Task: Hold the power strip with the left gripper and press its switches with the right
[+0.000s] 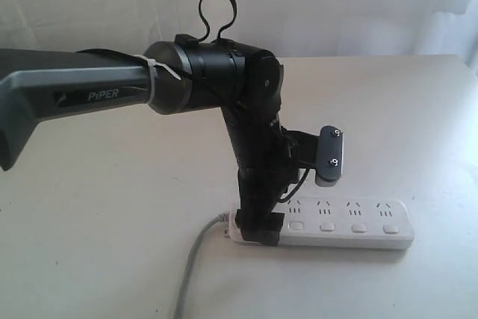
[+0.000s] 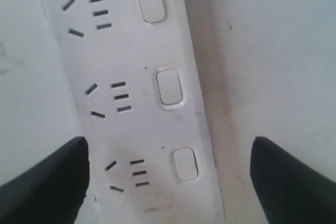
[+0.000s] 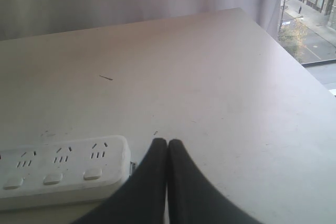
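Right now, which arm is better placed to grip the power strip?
Left. Its open left pincer straddles the power strip, one finger on each side, near the grey cord. The right pincer is shut and sits off the strip's other end.

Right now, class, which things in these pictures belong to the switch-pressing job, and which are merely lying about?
Belong to the job:
power strip
switches
left gripper, open, a finger on either side of the strip
right gripper, shut, just off the strip's end

Merely around:
grey cord
table
white curtain
window
dark speck on the table
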Tool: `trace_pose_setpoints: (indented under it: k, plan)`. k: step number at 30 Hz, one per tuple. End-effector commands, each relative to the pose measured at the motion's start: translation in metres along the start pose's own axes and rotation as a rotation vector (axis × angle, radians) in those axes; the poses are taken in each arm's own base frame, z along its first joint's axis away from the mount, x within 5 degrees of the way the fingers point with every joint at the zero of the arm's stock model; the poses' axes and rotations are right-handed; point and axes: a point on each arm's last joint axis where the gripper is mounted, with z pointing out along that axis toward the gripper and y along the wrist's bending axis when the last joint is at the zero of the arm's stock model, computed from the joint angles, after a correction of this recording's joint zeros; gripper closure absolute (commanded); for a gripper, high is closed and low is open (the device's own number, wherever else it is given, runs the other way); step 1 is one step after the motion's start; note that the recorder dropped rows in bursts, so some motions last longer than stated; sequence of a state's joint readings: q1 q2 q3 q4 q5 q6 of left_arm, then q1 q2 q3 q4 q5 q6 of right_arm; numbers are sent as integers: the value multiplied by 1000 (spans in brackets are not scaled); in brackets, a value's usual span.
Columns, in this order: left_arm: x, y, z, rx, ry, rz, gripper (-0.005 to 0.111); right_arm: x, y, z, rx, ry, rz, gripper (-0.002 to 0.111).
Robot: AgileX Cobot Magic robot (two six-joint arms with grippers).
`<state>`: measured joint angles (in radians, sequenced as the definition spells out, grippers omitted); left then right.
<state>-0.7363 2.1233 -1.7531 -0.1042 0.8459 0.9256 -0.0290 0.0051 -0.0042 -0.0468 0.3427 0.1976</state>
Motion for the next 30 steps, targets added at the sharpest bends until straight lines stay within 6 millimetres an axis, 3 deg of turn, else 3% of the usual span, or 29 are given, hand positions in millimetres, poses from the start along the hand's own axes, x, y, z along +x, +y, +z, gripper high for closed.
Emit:
trace_pose_setpoints:
  k: [1, 11, 15, 24, 30]
  plan:
    - [-3, 0, -2, -14, -6, -5, 22, 1, -1, 0, 6, -3, 1, 108]
    - [0, -4, -3, 26, 28, 4, 21, 1, -1, 0, 6, -3, 1, 108]
    - [0, -5, -3, 37, 34, 4, 1, 1, -1, 0, 6, -3, 1, 108]
    - [1, -6, -3, 49, 41, 2, 1, 1, -1, 0, 6, -3, 1, 108]
    - [0, 2, -1, -37, 28, -3, 2, 1, -1, 0, 6, -3, 1, 108]
